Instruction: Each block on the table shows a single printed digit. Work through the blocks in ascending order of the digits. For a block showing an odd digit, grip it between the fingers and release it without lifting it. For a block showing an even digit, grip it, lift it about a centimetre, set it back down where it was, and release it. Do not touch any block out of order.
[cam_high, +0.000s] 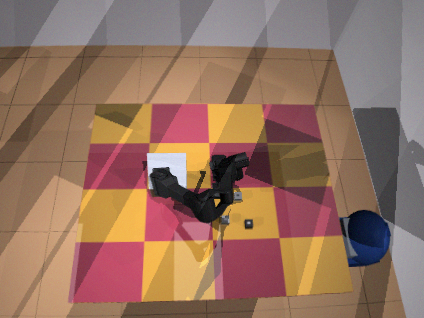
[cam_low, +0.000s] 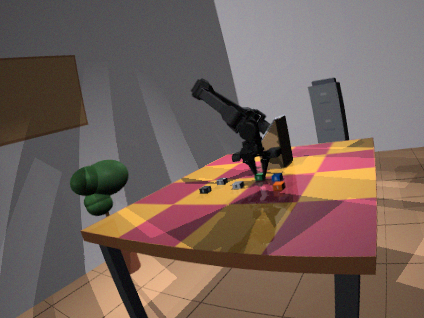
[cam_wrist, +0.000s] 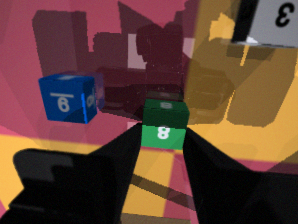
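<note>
A green block (cam_low: 260, 177) (cam_wrist: 164, 135) shows an 8. My gripper (cam_low: 259, 174) (cam_wrist: 162, 129) is shut on it, one fingertip against each side; I cannot tell whether its underside is clear of the table. A blue block (cam_low: 277, 177) (cam_wrist: 62, 102) stands left of it in the wrist view, showing a 6-like figure with a bar above. A grey block with a 3 (cam_wrist: 275, 22) is at that view's upper right. An orange block (cam_low: 279, 186), a black block (cam_low: 205, 190) (cam_high: 249, 224) and two greyish blocks (cam_low: 238, 185) (cam_low: 222, 181) stand nearby. In the top view the arm hides the fingertips.
A white-faced panel (cam_high: 176, 162) (cam_low: 284, 142) rises beside the arm. The arm's links (cam_high: 207, 207) pass close to the greyish blocks in the top view. A blue rounded object (cam_high: 369, 237) is at the table's right edge.
</note>
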